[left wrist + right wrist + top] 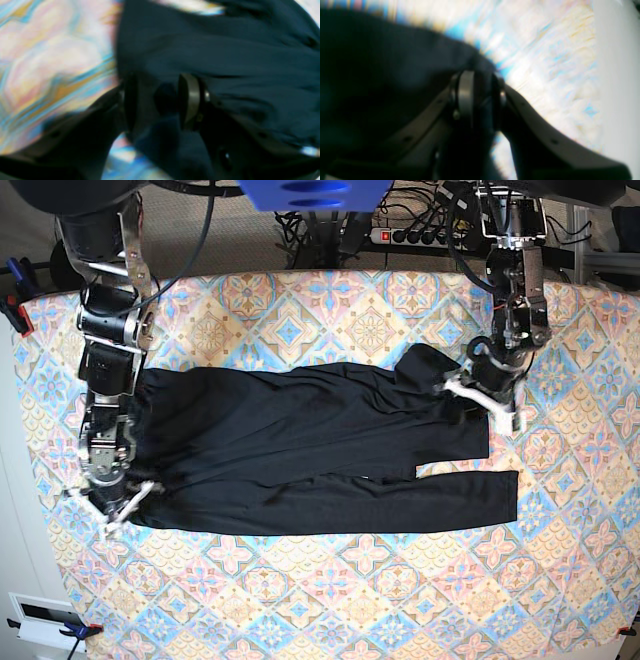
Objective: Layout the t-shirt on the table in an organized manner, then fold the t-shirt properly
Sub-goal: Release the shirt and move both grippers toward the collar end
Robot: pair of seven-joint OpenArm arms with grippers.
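Observation:
The black t-shirt (320, 450) lies stretched left to right across the patterned table (350, 310), with lengthwise folds and a raised hump at its right end. My left gripper (480, 395) is over that right end. In the left wrist view it (160, 100) is part open above the t-shirt (237, 62), with the table (50, 50) blurred beside it. My right gripper (125, 500) is at the shirt's lower left corner. In the right wrist view it (482, 97) hovers part open over the edge of the t-shirt (382, 75).
A power strip with cables (410, 230) lies beyond the table's far edge. Clamps (18, 315) hold the cloth at the left edge. A white box (45, 615) sits off the near left corner. Both arms reach in from the far side.

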